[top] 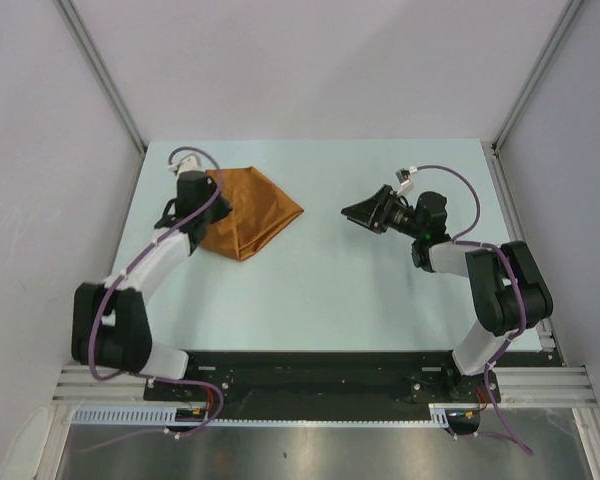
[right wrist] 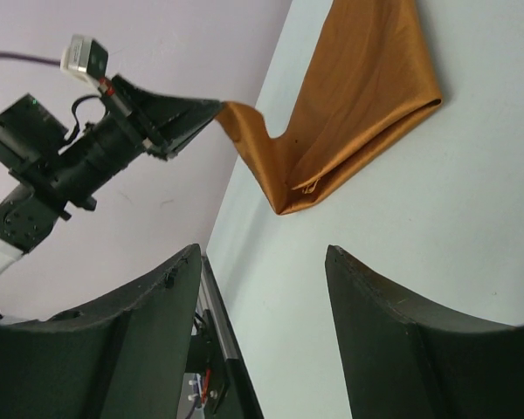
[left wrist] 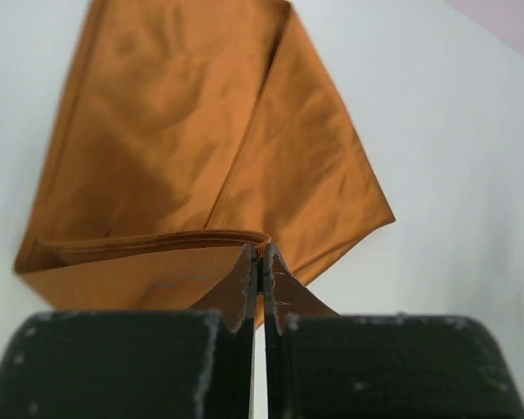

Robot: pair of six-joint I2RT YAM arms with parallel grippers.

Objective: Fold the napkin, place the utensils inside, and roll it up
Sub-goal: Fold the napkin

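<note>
L end effector (left wrist: 260,259) pinching hem of shiny, creased rust-orange napkin (left wrist: 183,131); R end effector (right wrist: 262,255) spread

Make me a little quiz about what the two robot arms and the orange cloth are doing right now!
1. True or false: the left gripper is pinching a bit of the napkin.
2. Pick one: the right gripper is A) open and empty, B) shut on the napkin, C) shut and empty.
3. Fill the gap: the napkin is on the robot's ___ side of the table.

Key: 1 true. 2 A. 3 left.
</note>
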